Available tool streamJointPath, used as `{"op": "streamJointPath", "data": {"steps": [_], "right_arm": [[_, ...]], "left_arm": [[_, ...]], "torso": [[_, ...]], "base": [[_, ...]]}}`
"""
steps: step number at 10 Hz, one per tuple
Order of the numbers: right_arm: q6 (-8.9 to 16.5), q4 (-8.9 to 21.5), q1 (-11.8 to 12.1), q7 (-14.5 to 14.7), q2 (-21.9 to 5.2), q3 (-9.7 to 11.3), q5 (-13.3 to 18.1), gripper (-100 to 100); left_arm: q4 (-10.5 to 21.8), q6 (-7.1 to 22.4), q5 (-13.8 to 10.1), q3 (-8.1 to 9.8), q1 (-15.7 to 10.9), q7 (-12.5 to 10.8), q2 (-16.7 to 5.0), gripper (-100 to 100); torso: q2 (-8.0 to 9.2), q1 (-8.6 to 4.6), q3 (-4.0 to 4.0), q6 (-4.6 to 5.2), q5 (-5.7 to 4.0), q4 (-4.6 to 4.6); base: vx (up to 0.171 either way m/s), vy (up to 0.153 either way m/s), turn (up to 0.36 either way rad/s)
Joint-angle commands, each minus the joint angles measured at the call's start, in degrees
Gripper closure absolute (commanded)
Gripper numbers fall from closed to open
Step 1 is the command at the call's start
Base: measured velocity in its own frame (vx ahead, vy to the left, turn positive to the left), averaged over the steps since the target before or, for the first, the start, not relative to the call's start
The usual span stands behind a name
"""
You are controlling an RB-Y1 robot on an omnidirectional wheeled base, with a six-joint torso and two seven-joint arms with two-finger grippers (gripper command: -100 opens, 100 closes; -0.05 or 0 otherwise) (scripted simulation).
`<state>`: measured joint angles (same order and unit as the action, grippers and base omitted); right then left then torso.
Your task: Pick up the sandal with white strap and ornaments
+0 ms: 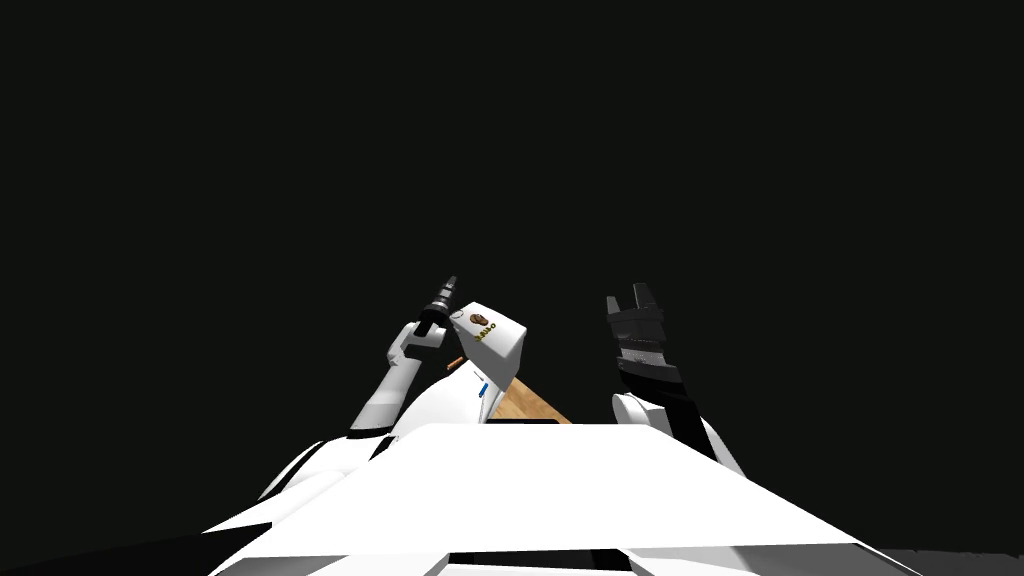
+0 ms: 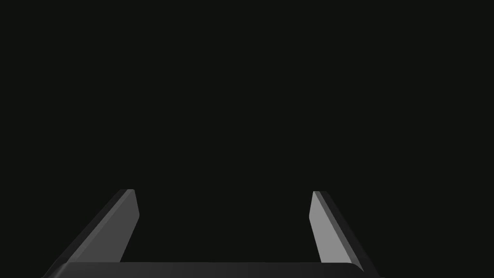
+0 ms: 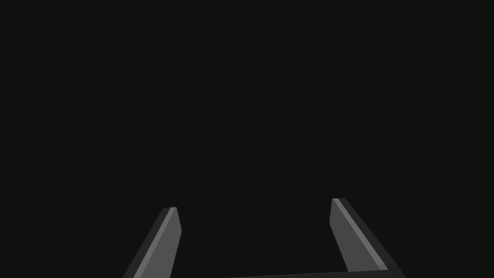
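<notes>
- Two grippers, both unladen. The left gripper point(image 2: 222, 193) has thin, light grey blade fingers on a dark box. They are spread wide with nothing between them, and they face a black area point(image 2: 241, 96).
- The right gripper point(image 3: 254, 203) is of the same build. Its fingers are equally wide apart and bare, and it also faces black.
- One sandal point(image 1: 495, 345), as I judge it: a white, blocky strap piece with a brown ornament and gold marks, over a flat tan sole point(image 1: 530, 405).
- Position, from the head view: the sandal lies between the two forearms, close in front of the robot.
  - The left gripper is just beside the strap's far corner; whether it touches cannot be told.
  - The right gripper stands well apart on the other side.
- Support: what the sandal rests on cannot be made out.
- Step in hand, by judgement: the approach. No grasp is made, and neither wrist view has the sandal between its fingers.
- Next move, by judgement:
  - The left gripper is the nearer, so it is the likelier one to take the sandal.
  - It points past the sandal, so the wrist needs turning back and down until the strap shows between the blades.
  - The blades should then straddle the strap or the sole's edge, close squarely and lift.
- Caution: the thin blades may slip on the strap's flat white faces, so a grip across the sole looks safer.
</notes>
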<state>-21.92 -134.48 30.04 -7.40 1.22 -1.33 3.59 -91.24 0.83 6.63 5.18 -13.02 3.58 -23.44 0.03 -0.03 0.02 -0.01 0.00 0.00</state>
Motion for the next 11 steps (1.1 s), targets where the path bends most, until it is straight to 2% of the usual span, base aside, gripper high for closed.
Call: {"op": "streamJointPath", "data": {"steps": [1,2,3,4,10,11], "right_arm": [[0.00,0.00,0.00,0.00,0.00,0.00,0.00,0],[0.00,0.00,0.00,0.00,0.00,0.00,0.00,0],[0.00,0.00,0.00,0.00,0.00,0.00,0.00,0],[0.00,0.00,-0.01,0.00,0.00,0.00,0.00,0],[0.00,0.00,0.00,0.00,0.00,0.00,0.00,0],[0.00,0.00,0.00,0.00,0.00,0.00,0.00,0]], "left_arm": [[2.86,2.86,-0.21,0.24,-2.86,0.86,-0.81,-100],[3.52,3.01,-0.21,0.24,-3.31,0.86,-0.81,-100],[6.12,4.99,-0.47,0.45,-5.79,1.75,-1.55,-100],[7.13,6.11,-0.47,0.45,-6.62,1.75,-1.55,-100],[7.13,6.11,-0.47,0.45,-6.62,1.75,-1.55,-100],[9.99,8.97,-0.77,0.62,-9.48,2.66,-2.22,-100]], "torso": [[0.00,0.00,0.00,0.00,0.00,0.00],[-0.03,0.00,-0.02,0.01,0.00,-0.01],[0.00,0.01,0.00,0.01,0.00,0.00],[0.03,0.06,0.01,0.02,0.00,0.01],[0.00,0.00,0.00,0.00,0.00,0.00],[-0.02,-0.01,-0.01,0.00,0.00,-0.01]], "base": [[0.005,-0.006,0.018],[-0.011,-0.003,0.014],[-0.016,0.014,-0.044],[-0.009,-0.001,0.005],[-0.005,-0.003,0.012],[-0.001,-0.003,0.010]]}}
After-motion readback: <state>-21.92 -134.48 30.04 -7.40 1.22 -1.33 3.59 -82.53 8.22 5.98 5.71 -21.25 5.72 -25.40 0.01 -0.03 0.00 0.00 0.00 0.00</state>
